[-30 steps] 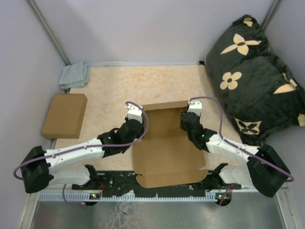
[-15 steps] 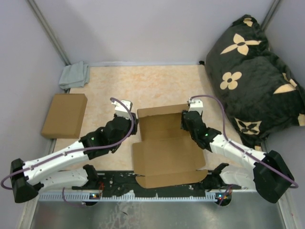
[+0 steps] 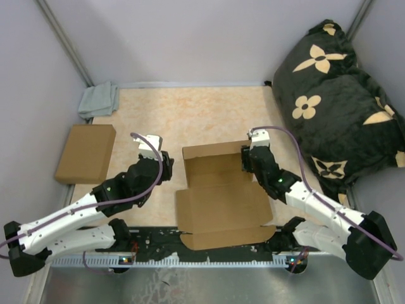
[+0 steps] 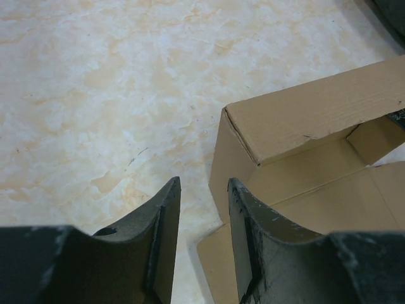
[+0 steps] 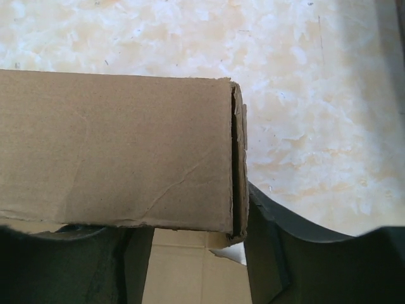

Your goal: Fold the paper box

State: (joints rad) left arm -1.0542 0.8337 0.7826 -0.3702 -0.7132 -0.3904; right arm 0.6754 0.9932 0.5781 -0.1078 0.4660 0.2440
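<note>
Over marbled tabletop (image 4: 95, 95), left fingers (image 4: 158, 247) gape empty; right fingers (image 5: 285, 253) loosely straddle paper box (image 5: 114, 145) corner.

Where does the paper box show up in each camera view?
Top external: the paper box lies at the centre, between the two arms.
Left wrist: right side, with the left corner of its upright back wall showing.
Right wrist: left and centre, where the back wall ends at its right corner.
Shared landmark: that back wall.
</note>
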